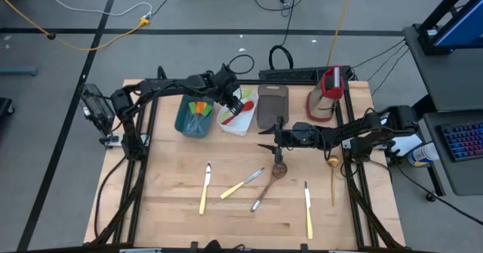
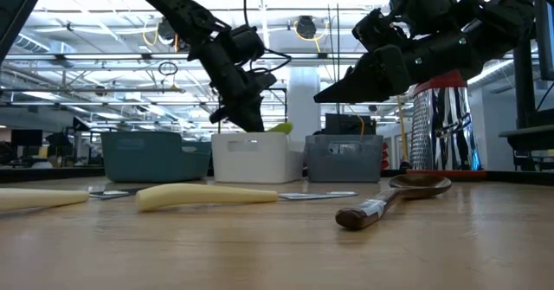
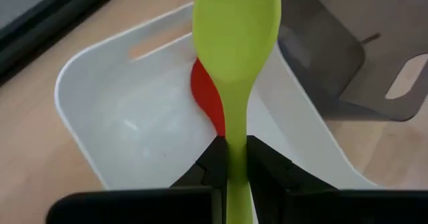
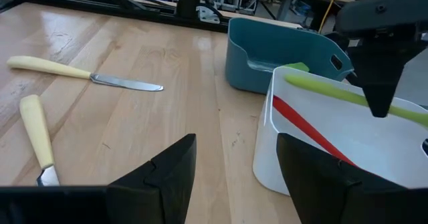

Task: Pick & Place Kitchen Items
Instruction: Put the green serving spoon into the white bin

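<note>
My left tool (image 3: 233,158) was pinched narrow on the handle of the green spoon (image 3: 235,30), its fingers (image 3: 215,158) touching both sides, and it held the spoon over the white tray (image 1: 236,121), above a red spoon (image 3: 207,98) lying inside. The green spoon's handle end was cut off at the wrist picture's edge. My right tool (image 4: 234,177) stood wide and held nothing, hovering over the counter (image 1: 166,208) just above the wooden spoon (image 1: 278,168), near the white and teal tray (image 1: 193,121). Pale-handled knives (image 1: 204,186) lay apart on the counter, with a gold spoon (image 1: 333,176) off to the right. The teal tray held coloured utensils too small to tell apart from above.
</note>
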`<state>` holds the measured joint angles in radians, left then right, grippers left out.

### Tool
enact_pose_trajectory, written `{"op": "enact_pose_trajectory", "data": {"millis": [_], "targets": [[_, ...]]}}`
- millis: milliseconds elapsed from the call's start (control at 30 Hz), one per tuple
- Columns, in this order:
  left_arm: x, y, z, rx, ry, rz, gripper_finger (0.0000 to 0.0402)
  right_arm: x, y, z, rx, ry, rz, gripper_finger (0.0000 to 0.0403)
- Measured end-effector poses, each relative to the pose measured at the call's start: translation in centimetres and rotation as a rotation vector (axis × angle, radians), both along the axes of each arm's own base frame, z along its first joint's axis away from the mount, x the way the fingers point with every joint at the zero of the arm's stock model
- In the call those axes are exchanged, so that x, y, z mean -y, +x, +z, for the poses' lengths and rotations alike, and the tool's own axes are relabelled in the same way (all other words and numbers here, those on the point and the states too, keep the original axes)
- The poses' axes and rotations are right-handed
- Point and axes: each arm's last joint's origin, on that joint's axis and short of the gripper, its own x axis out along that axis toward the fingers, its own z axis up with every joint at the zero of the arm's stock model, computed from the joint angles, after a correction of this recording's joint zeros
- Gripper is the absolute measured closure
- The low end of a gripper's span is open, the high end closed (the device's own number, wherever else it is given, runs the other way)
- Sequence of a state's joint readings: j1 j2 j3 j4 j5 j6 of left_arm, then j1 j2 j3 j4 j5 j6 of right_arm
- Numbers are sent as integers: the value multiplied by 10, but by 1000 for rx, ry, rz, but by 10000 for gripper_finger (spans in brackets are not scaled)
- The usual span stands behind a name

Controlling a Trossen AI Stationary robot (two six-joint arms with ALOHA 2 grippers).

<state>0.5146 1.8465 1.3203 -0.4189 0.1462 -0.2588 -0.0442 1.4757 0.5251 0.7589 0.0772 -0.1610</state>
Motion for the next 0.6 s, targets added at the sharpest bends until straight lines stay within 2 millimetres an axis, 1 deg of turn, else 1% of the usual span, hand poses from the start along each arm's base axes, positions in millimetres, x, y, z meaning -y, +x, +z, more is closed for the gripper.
{"op": "enact_pose_trajectory", "data": {"millis": [100,367,500,600], "targets": [[0,1,0,4,12,-13,366,0,0,0,0,0,0,202],[8,-2,-4,-70,-21,-40,365,0,0,0,0,0,0,202],[10,3,-13,-74,-22,-52,365,0,0,0,-1,0,0,202],[10,9,-24,-78,-21,-72,365,0,0,0,-2,0,0,202]]}}
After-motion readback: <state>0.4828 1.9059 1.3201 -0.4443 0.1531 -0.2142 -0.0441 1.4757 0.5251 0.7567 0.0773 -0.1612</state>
